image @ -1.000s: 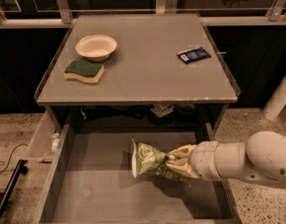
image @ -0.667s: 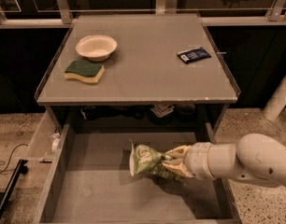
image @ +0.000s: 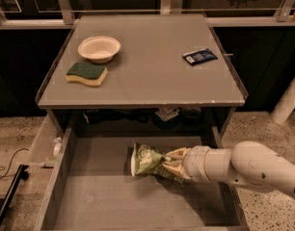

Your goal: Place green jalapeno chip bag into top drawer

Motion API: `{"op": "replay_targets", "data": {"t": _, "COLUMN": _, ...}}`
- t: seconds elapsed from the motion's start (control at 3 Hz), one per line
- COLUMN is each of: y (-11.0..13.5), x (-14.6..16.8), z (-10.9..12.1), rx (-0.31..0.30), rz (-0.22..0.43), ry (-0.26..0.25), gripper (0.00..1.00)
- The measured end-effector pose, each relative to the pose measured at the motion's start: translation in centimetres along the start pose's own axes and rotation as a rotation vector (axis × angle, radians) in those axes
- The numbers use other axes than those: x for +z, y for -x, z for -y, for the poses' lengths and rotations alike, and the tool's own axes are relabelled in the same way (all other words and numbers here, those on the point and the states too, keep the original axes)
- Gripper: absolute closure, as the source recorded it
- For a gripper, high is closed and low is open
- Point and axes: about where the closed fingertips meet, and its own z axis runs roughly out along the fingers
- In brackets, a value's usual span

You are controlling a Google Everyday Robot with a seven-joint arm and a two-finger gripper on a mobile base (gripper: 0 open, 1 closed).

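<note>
placing was in hand: the gripper (image: 173, 162), reaching from four o'clock over the wide grey metal drawer (image: 104, 201), had jaws clamped on the crumpled light-green foil chip bag (image: 146, 160) mid-drawer. release seemed next.

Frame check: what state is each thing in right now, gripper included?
Drawer: pulled open.
Chip bag: crumpled, gripped at one end, over the drawer floor.
Gripper: inside the drawer, shut on the chip bag.
Bowl: upright, empty, on the table.
Sponge: flat on the table, green side up.
Blue packet: lying flat on the table.
</note>
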Motion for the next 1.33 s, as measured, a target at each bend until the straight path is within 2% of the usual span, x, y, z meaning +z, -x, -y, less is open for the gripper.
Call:
{"op": "replay_targets", "data": {"t": 0.33, "y": 0.00, "x": 0.00, "z": 0.00, "rx": 0.000, "rz": 0.000, "ry": 0.000, "gripper": 1.00}}
{"op": "replay_targets", "data": {"t": 0.67, "y": 0.00, "x": 0.01, "z": 0.00, "rx": 0.000, "rz": 0.000, "ry": 0.000, "gripper": 0.81}}
{"op": "replay_targets", "data": {"t": 1.33, "y": 0.00, "x": 0.01, "z": -0.01, "rx": 0.000, "rz": 0.000, "ry": 0.000, "gripper": 0.34}}
